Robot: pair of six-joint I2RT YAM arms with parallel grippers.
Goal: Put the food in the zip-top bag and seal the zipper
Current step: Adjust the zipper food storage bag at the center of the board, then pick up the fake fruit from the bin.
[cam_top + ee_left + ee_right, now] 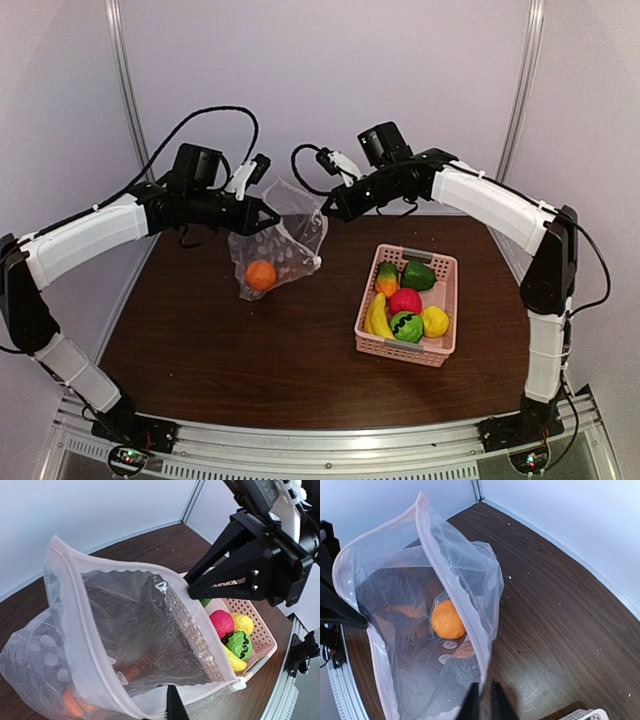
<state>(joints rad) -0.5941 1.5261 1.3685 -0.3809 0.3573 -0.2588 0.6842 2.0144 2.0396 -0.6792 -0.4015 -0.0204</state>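
The zip-top bag hangs open above the table between my two grippers, with an orange lying in its bottom. My left gripper is shut on the bag's left rim. At the right rim, my right gripper pinches the bag's edge, its fingers only a sliver apart. The zipper's white slider sits at the end of the mouth. In the right wrist view the orange shows through the plastic. The remaining food, banana, red apple, striped ball, lemon and green pepper, lies in the basket.
The pink slatted basket stands on the brown table right of the bag, close under my right arm. Its corner shows in the right wrist view. White walls close the table at the back and sides.
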